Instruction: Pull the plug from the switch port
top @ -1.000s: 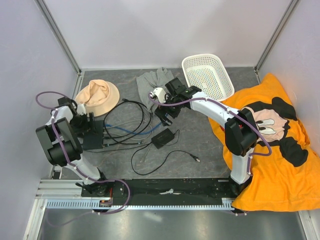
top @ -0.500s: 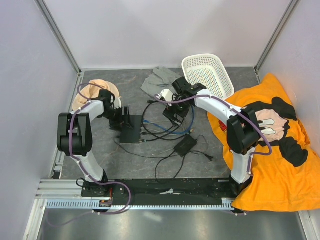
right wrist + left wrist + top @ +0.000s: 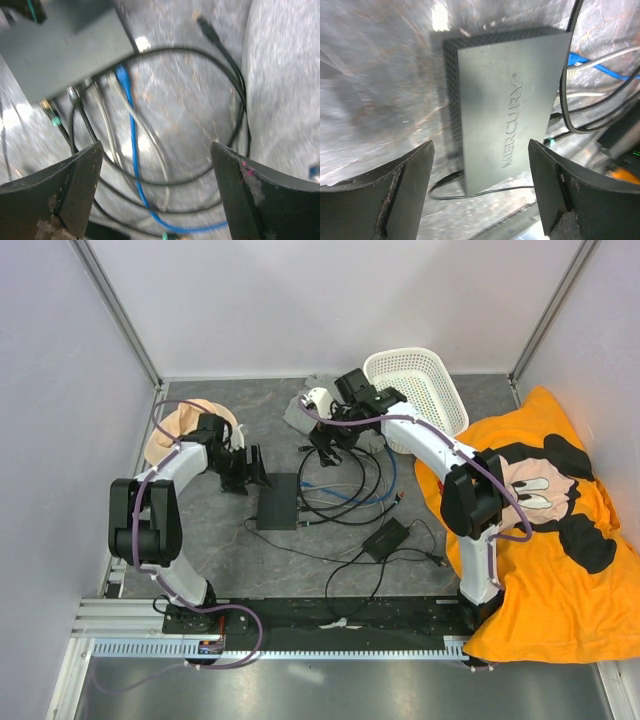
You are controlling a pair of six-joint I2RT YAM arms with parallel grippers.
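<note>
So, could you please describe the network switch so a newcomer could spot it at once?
On the grey table, look just right of the left gripper. The switch is the flat black box with cables running into its right edge. It is larger than the black power brick to its right and embossed MERCURY.

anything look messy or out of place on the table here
Yes: the black, grey and blue cables lie in a tangled heap of overlapping loops right of the flat black switch box, with the small black power brick askew at its near edge. No damage shows.
</note>
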